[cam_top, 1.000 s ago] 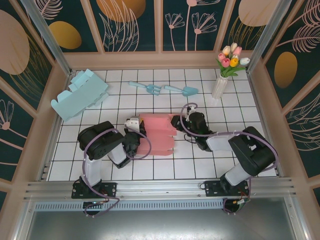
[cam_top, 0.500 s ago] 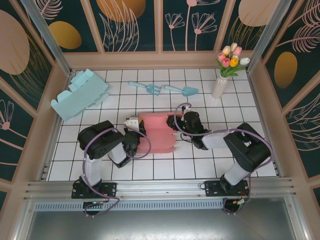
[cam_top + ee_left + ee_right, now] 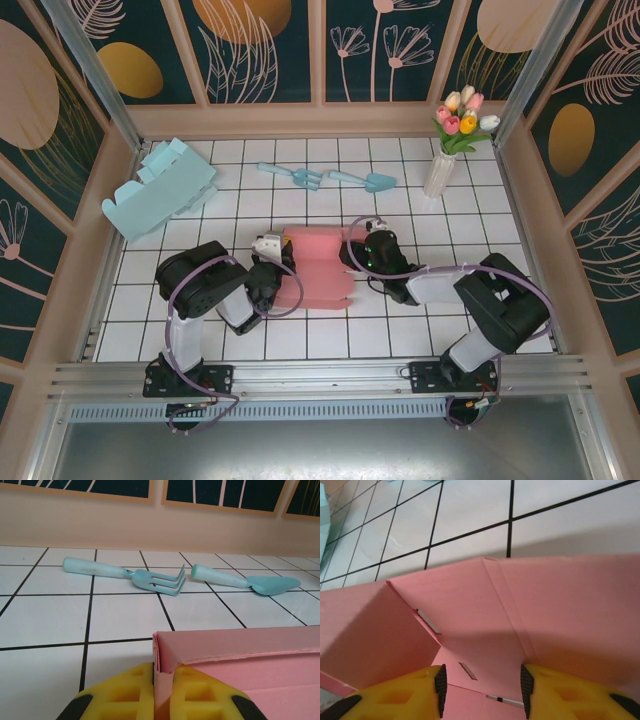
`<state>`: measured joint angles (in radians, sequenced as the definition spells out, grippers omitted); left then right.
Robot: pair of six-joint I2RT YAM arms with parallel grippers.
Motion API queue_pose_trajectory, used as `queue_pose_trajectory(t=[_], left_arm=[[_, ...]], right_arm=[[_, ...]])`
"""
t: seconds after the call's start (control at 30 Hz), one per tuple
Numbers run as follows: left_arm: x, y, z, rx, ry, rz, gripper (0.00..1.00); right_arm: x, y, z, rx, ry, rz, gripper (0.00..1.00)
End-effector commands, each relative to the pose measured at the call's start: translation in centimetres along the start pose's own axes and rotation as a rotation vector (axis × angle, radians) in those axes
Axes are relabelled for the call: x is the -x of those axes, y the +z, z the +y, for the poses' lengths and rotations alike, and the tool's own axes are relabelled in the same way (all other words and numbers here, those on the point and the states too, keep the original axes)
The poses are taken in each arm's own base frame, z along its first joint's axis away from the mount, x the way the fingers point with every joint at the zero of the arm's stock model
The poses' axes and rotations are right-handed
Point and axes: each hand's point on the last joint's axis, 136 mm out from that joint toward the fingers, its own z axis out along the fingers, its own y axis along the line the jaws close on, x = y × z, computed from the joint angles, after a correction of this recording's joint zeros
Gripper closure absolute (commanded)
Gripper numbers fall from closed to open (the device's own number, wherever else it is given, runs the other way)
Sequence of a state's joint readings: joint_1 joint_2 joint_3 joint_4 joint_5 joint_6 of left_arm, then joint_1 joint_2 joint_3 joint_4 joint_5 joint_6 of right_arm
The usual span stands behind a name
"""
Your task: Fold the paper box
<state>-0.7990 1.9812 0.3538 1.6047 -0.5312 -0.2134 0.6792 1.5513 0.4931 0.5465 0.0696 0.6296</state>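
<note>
The pink paper box [image 3: 318,268] lies partly folded on the tiled floor in the middle. My left gripper [image 3: 283,262] is at its left edge, shut on a folded corner of the box wall [image 3: 240,650]; the yellow fingers [image 3: 125,695] pinch the pink flap in the left wrist view. My right gripper [image 3: 350,250] is at the box's right side and stands open. In the right wrist view its fingertips [image 3: 482,680] hover just over the pink inner panels [image 3: 485,605], with slots in the card visible between them.
A light blue folded box [image 3: 160,190] lies at the back left. A blue hand fork [image 3: 295,177] [image 3: 155,577] and a blue trowel [image 3: 365,181] [image 3: 245,581] lie behind the pink box. A white vase of tulips [image 3: 440,170] stands at the back right.
My right gripper has come down onto the box's right side and its jaws have widened. The box's right flaps still stick out to the right. The left gripper has kept its grip and not moved.
</note>
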Motion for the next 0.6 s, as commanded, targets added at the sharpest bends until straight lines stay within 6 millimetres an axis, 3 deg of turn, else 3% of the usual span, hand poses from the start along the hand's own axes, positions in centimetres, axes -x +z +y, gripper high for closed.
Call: queue_pose_trajectory(t=[0.0, 0.57], left_arm=[[4.2, -1.0, -1.9, -0.098, -0.122, -0.162, 1.00], [5.9, -1.0, -1.0, -0.035, -0.137, -0.214, 1.00]], right_arm=[[-1.2, -0.8, -2.9, -0.107, -0.001, 0.004, 0.52], [-0.3, -1.7, -3.0, -0.112, 0.032, -0.025, 0.48]])
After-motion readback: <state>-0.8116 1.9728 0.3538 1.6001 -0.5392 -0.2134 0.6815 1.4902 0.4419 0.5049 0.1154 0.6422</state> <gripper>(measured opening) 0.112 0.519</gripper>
